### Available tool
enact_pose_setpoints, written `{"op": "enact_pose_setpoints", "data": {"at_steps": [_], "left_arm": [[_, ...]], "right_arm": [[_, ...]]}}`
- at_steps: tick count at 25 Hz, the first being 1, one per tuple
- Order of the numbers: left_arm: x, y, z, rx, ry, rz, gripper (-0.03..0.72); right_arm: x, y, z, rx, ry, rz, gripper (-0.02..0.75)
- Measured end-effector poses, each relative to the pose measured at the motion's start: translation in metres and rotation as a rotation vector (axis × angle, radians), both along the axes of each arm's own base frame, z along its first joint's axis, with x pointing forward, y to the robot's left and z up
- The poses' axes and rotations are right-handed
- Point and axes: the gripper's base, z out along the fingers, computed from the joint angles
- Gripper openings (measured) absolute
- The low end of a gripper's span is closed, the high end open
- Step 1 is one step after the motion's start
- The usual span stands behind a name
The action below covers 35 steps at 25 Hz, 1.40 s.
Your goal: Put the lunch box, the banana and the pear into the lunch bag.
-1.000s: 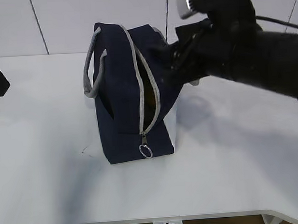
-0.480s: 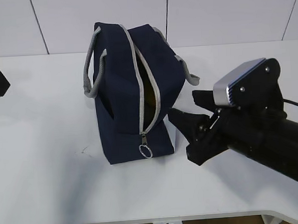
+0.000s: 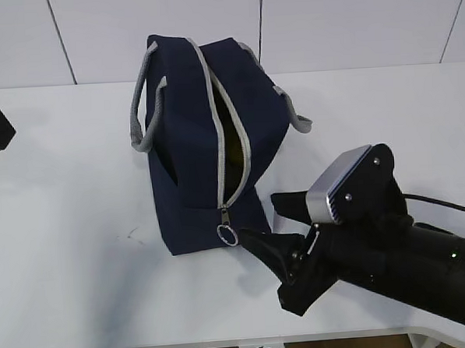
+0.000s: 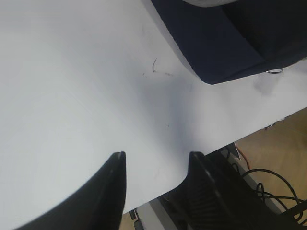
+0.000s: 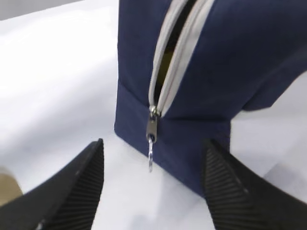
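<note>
The right gripper (image 3: pixel 268 223), jaws spread, has dropped toward the bag's (image 3: pixel 192 145) ring pull (image 3: pixel 228 234) at ten o'clock; zipping seems next.

No readable text, label, brand, number or sign appears on the lunch bag (image 3: pixel 203 140), on the right gripper (image 3: pixel 276 230) or on the table (image 3: pixel 73 252) in any of the 3 views.
</note>
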Motion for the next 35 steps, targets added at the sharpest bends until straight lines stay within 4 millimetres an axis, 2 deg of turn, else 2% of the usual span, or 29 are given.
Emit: {"op": "enact_pose_setpoints", "data": {"at_steps": [13, 24, 29, 35], "left_arm": [[0.000, 0.000, 0.000, 0.000, 0.000, 0.000, 0.323], [0.000, 0.000, 0.000, 0.000, 0.000, 0.000, 0.313], [0.000, -0.001, 0.000, -0.008, 0.001, 0.000, 0.307], [0.000, -0.001, 0.000, -0.009, 0.002, 0.000, 0.304]], "right_arm": [[0.007, 0.007, -0.048, 0.084, 0.066, -0.012, 0.492], [0.025, 0.019, -0.056, 0.123, 0.038, -0.012, 0.492], [0.026, 0.020, -0.065, 0.109, 0.058, -0.007, 0.492], [0.026, 0.021, -0.066, 0.119, 0.070, -0.007, 0.488]]}}
